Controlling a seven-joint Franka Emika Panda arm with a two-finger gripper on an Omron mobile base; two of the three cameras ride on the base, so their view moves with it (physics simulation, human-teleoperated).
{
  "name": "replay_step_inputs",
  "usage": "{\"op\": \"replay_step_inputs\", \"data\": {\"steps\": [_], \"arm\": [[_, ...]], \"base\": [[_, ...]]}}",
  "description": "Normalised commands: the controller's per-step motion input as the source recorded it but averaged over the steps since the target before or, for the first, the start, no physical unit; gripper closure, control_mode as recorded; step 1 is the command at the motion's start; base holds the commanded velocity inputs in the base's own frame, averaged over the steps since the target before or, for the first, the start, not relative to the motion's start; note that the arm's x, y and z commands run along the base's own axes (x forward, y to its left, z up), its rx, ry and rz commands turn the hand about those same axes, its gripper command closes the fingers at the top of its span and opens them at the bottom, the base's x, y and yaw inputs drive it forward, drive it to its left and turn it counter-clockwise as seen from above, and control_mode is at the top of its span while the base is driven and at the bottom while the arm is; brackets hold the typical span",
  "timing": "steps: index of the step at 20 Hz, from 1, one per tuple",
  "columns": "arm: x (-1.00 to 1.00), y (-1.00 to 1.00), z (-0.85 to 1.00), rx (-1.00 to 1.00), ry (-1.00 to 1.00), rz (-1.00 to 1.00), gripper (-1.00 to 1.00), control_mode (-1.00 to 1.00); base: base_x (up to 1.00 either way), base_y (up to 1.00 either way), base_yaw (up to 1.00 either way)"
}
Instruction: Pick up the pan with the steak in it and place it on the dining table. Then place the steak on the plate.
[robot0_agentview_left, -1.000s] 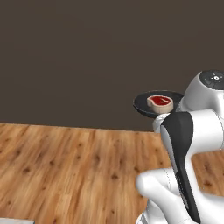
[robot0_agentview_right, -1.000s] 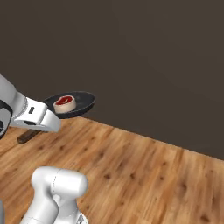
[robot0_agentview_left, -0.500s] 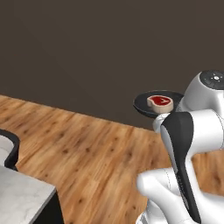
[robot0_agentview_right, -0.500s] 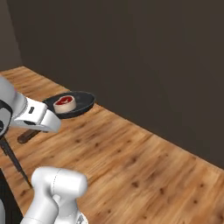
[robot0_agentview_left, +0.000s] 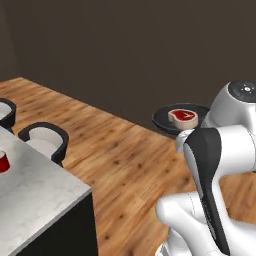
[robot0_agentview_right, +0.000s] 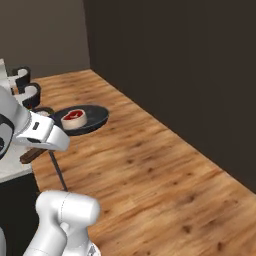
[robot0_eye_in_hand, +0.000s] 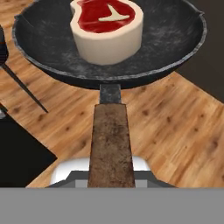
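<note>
The black pan (robot0_agentview_left: 165, 119) (robot0_agentview_right: 95, 117) (robot0_eye_in_hand: 175, 41) hangs level in the air above the wood floor, with the red steak (robot0_agentview_left: 184, 116) (robot0_agentview_right: 74, 118) (robot0_eye_in_hand: 107, 26) lying in it. My gripper (robot0_agentview_right: 46, 137) is shut on the pan's brown wooden handle (robot0_eye_in_hand: 110, 144) (robot0_agentview_right: 29, 155); my own arm hides the hand in the left base view. A corner of the marble-topped dining table (robot0_agentview_left: 35, 190) (robot0_agentview_right: 12, 167) lies to my left, lower than the pan. The plate is out of view.
A small red cup (robot0_agentview_left: 2, 162) stands on the table at the picture's left edge. Two black chairs with white seats (robot0_agentview_left: 45, 137) (robot0_agentview_right: 30, 92) are drawn up at the table's far side. A dark wall runs behind the wooden floor (robot0_agentview_left: 125, 155).
The whole picture has shifted as the base moved: the dining table, chairs and red cup have come into view at left. The pan stays held the same way in the gripper.
</note>
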Motion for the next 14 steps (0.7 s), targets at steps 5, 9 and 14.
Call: {"op": "replay_step_inputs", "data": {"steps": [5, 9, 14], "arm": [[0.0, 0.0, 0.0, 0.0, 0.0, 0.0, 1.0, 1.0], [0.0, 0.0, 0.0, 0.0, 0.0, 0.0, 1.0, 1.0], [0.0, 0.0, 0.0, 0.0, 0.0, 0.0, 1.0, 1.0]], "base": [[0.0, 0.0, 0.5], [-0.01, 0.0, 0.5], [-0.02, 0.0, 0.5]]}}
